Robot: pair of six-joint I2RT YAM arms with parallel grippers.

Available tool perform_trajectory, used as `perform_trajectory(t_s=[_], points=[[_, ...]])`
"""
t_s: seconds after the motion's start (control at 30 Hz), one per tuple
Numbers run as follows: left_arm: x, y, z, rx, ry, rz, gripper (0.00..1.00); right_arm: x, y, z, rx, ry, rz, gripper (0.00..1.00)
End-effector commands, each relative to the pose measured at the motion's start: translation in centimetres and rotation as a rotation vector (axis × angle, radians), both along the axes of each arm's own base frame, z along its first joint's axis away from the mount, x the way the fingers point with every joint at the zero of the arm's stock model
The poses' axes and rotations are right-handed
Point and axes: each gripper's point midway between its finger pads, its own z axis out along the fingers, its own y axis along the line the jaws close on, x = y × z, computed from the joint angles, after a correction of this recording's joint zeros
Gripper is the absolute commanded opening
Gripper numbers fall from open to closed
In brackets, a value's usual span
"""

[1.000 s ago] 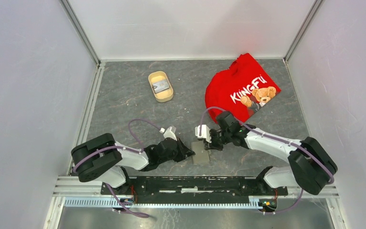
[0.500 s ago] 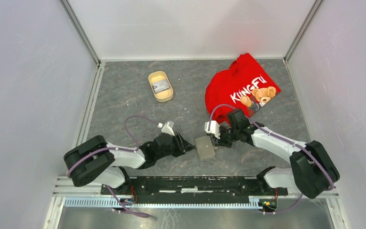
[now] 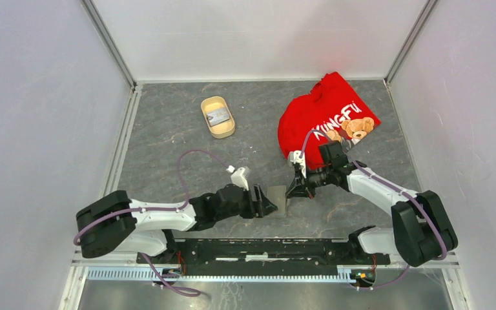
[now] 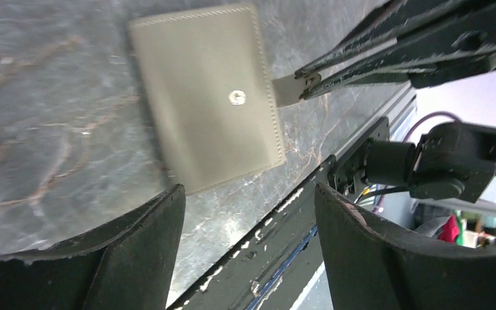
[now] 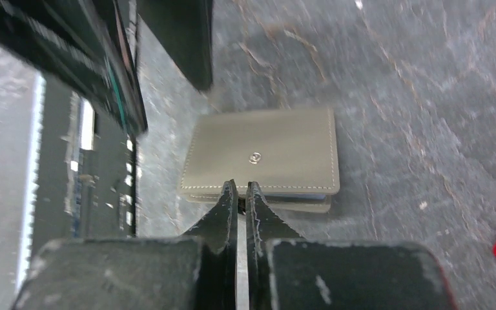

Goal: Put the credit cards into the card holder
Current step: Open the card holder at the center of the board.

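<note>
One card holder point(image 3: 278, 197) at six o'clock, one beige tray point(image 3: 223, 134) at eleven holding credit cards point(image 3: 217, 116) too small to count, one red shirt point(image 3: 326, 119) at one.

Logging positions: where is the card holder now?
In the top view, the card holder is closed and held above the table by the right claw, front centre, between the left claw and the right claw.

Grey marbled tabletop point(image 3: 168, 142), plain white walls point(image 3: 258, 39), aluminium corner rails point(image 3: 110, 45)
</note>
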Motion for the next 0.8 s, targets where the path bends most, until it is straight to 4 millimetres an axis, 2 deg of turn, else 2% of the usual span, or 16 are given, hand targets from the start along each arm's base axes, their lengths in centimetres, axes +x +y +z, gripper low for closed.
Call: perform_trajectory(t_s=[0.0,0.27,0.5,0.6,0.67,0.77], points=[[1.1,-1.0,-0.1,0.149,-0.159,-0.006,0.81,-1.1,2.1,5.9,0.251,0.010,0.094,0.00],[1.4,-1.6,-0.3,0.139,-0.179,-0.012,0.91,-0.4,2.0,5.6,0.249,0.006,0.040,0.00],[2.5,-0.7,-1.8,0.242,-0.155,0.060,0.90,-0.2,1.9,5.2,0.230,0.004,0.036,0.00],[2.7,-0.2,-2.1,0.262,-0.151,0.086,0.80,-0.1,1.7,5.1,0.221,-0.008,0.028,0.00],[2.8,0.3,-2.1,0.266,-0.149,0.105,0.66,0.2,1.6,5.0,0.212,-0.017,0.018,0.00],[2.7,1.0,-2.2,0.267,-0.147,0.122,0.56,0.8,1.2,4.6,0.178,-0.040,-0.005,0.00]])
